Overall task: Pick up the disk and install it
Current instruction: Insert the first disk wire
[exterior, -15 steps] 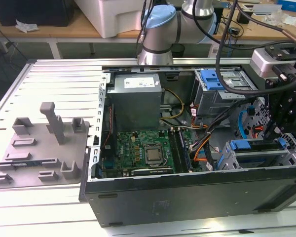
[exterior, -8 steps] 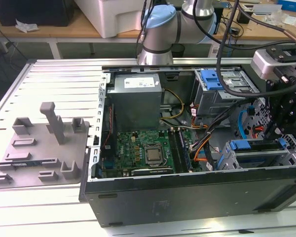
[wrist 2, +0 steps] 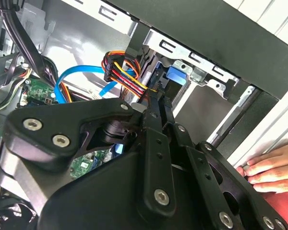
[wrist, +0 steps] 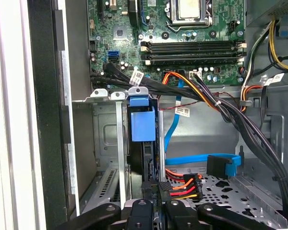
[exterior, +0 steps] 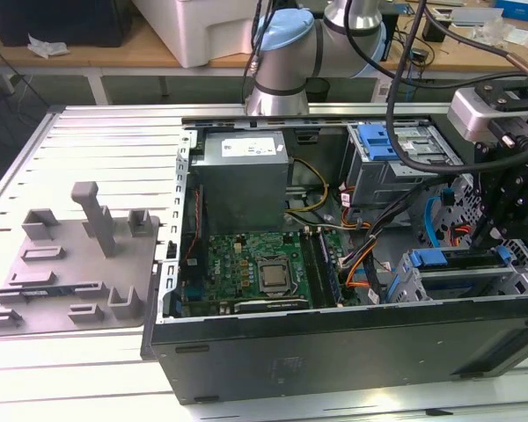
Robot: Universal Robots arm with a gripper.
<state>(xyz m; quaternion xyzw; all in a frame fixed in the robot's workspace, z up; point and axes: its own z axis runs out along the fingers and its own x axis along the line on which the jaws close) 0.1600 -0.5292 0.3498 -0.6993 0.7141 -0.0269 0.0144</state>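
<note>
- The disk (wrist: 143, 125) sits slotted in a drive bay of the computer case (exterior: 334, 347), blue rail facing me. It is just ahead of my pincer (wrist: 158, 194), whose fingers are drawn narrow. I cannot tell whether they touch it.
- In the second wrist view a person's hand (wrist 2: 266, 168) rests beside the case; the first wrist view shows the motherboard (wrist: 182, 28).
- The exterior view shows the slatted counter (exterior: 114, 132) carrying a grey fixture plate (exterior: 70, 264).

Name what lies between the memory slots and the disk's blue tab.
A bundle of black and orange cables crosses that stretch, in the first wrist view.
</note>
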